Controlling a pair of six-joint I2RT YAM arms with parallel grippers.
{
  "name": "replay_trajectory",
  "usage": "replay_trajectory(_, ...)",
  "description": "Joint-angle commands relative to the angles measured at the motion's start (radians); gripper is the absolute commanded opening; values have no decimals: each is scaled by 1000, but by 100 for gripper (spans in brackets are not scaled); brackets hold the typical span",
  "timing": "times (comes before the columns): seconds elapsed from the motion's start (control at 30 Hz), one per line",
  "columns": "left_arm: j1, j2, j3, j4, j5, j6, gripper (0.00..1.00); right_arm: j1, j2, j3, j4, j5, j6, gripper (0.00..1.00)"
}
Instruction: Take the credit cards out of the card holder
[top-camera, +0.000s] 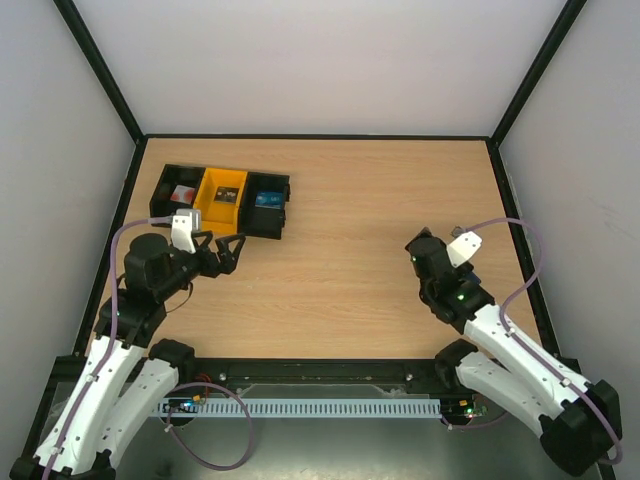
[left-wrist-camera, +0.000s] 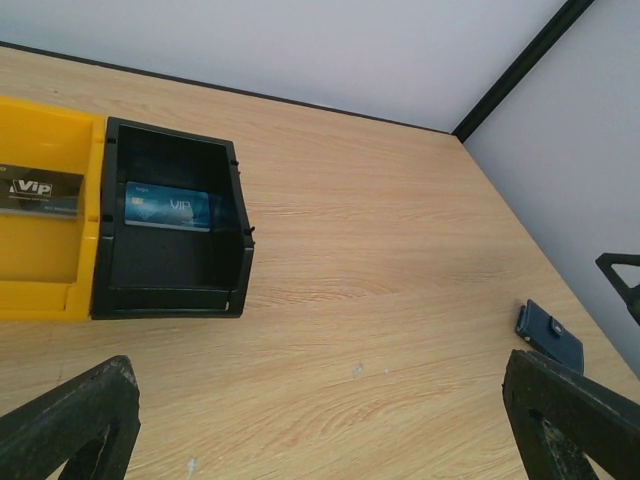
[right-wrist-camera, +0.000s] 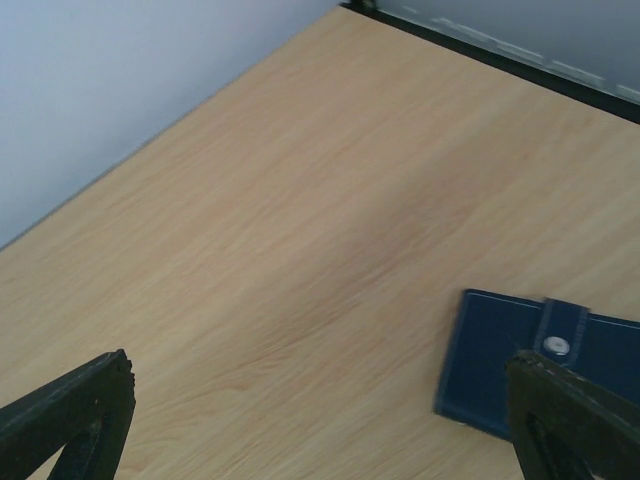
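The card holder (right-wrist-camera: 495, 350), a dark blue wallet with its snap tab fastened, lies flat on the wooden table, partly under my right gripper's right finger (right-wrist-camera: 570, 420). The left wrist view shows the card holder (left-wrist-camera: 549, 335) far to the right. It is hidden under the arm in the top view. A blue credit card (left-wrist-camera: 167, 207) lies in a black bin (left-wrist-camera: 170, 290), and a dark "VIP" card (left-wrist-camera: 40, 190) in the yellow bin (left-wrist-camera: 40, 300). My right gripper (right-wrist-camera: 320, 440) is open and holds nothing. My left gripper (left-wrist-camera: 320, 440) is open over bare table, just in front of the bins.
Three joined bins stand at the back left: a black one (top-camera: 165, 185) with a red and white card (top-camera: 181, 193), the yellow one (top-camera: 221, 178), and a black one (top-camera: 282, 200). Enclosure walls with black edge rails surround the table.
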Motion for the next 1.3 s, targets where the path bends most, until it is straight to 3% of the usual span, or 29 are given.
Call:
replay_trajectory(0.0,6,2,-13,-5,-19,19,100,-123,20,-64,55,-51,23,98)
replay_trajectory(0.2,6,9,-18,-6,-30,19,100,-305,103,-112,148,-141,32,98)
replay_trajectory(0.4,6,11,-20,-10,-64,13,100,-505,212,-169,300,-347,-5,98)
replay_trajectory(0.53,6,20,-16,-13,-82,10,100,-578,315,-169,354,-411,-30,98)
replay_trajectory(0.97,6,23,-18,-15,-84,11,100,-582,574,-107,366,-631,-141,100)
replay_trajectory(1.1,6,22,-18,-14,-84,11,100,-572,637,-100,394,-754,-172,96)
replay_trajectory(1.27,7,22,-18,-10,-83,11,100,-471,694,-68,397,-810,-195,90)
